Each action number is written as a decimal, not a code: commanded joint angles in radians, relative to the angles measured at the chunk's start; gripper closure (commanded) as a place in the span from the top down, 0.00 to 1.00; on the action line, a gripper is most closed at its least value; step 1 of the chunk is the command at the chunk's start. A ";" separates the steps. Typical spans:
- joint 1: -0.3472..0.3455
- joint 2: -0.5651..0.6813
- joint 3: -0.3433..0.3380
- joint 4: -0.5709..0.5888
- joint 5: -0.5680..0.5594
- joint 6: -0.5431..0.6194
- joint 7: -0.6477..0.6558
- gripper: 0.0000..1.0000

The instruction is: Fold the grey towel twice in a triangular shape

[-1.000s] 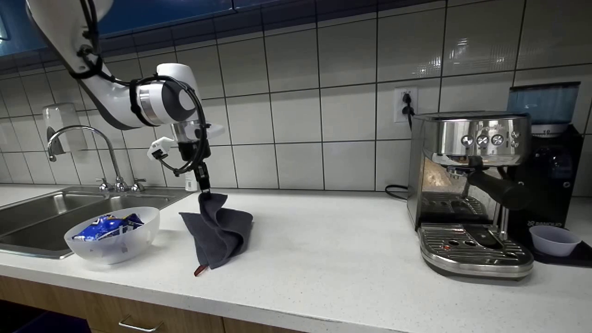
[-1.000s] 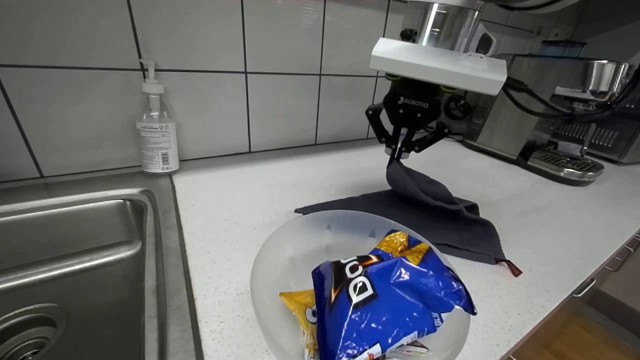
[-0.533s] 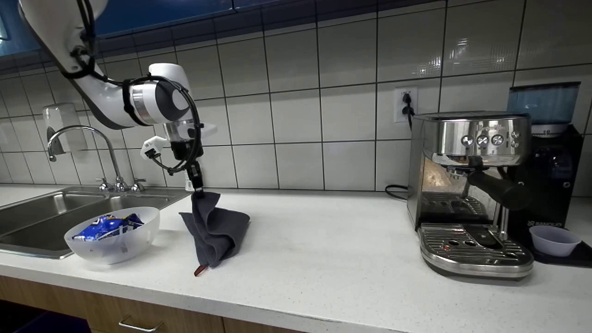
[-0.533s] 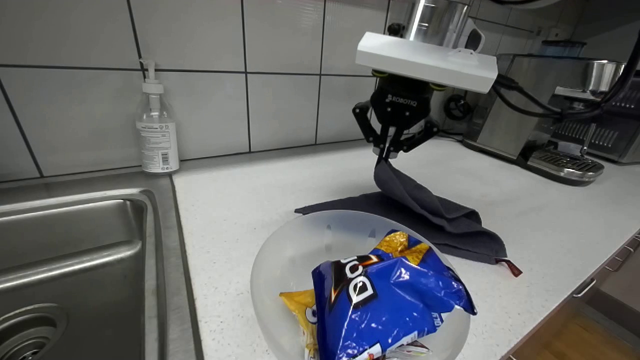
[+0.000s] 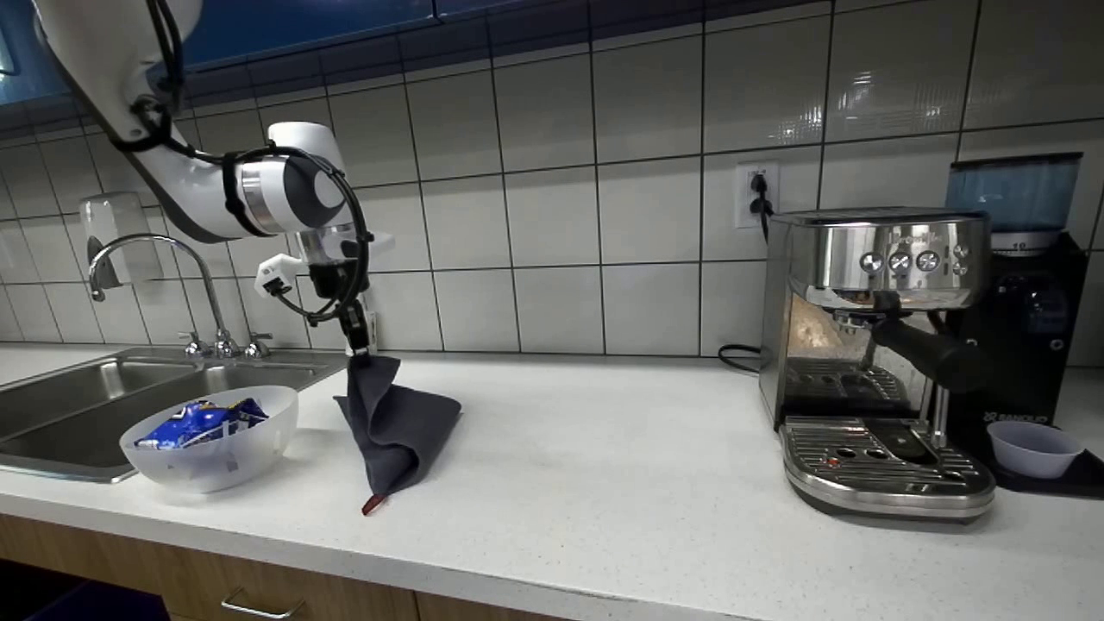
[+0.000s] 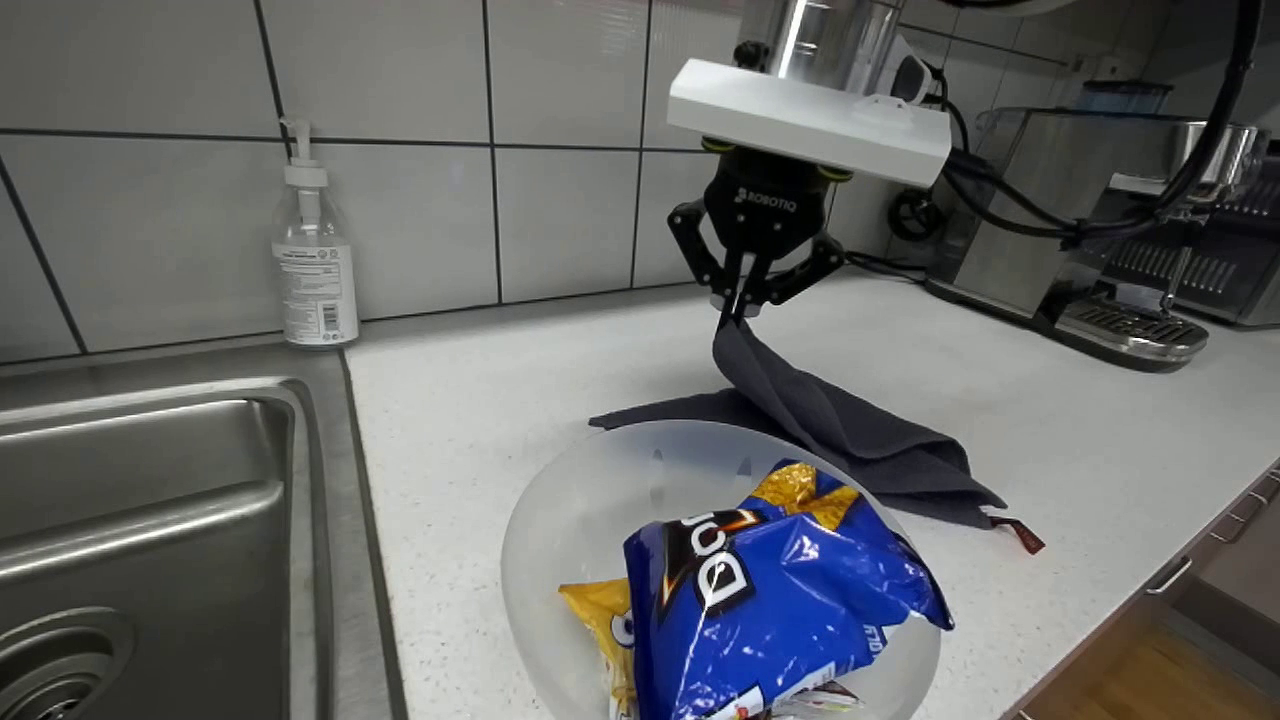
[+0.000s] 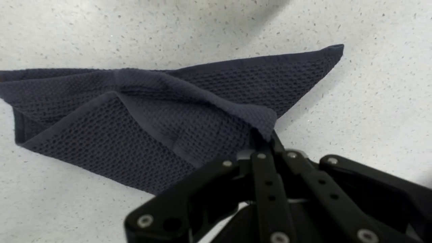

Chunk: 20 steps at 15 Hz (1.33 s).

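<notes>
The dark grey towel point(image 5: 414, 427) lies on the white counter, partly lifted, with a red tag point(image 5: 373, 504) at its front corner. It also shows in an exterior view point(image 6: 860, 435), partly behind the bowl, and in the wrist view point(image 7: 111, 148). My gripper point(image 6: 735, 312) is shut on one corner of the towel and holds it above the counter. In the wrist view the fingertips point(image 7: 266, 136) pinch the cloth, which runs in a raised fold to the left. A flat pointed corner point(image 7: 324, 57) lies beyond the fingers. The towel's underside is hidden.
A frosted bowl point(image 5: 211, 470) with chip bags point(image 6: 780, 600) stands close to the towel, between it and the sink point(image 5: 103, 414). A pump bottle point(image 6: 318, 285) stands by the tiled wall. A coffee machine point(image 5: 880, 259) is at the right.
My gripper has moved left in both exterior views, towards the sink side, with the towel corner in it. The lifted cloth is drawn along and the towel's right side has pulled in. The tag stays put.
</notes>
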 commanded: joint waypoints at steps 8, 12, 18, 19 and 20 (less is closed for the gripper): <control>0.027 0.074 0.000 0.095 0.004 -0.029 0.016 0.03; 0.029 0.085 -0.001 0.107 0.008 -0.031 0.013 0.42; 0.025 0.081 -0.002 0.104 0.013 -0.029 0.007 0.87; 0.023 0.078 -0.003 0.101 0.014 -0.028 0.006 0.96; 0.022 0.076 -0.004 0.099 0.016 -0.027 0.004 0.99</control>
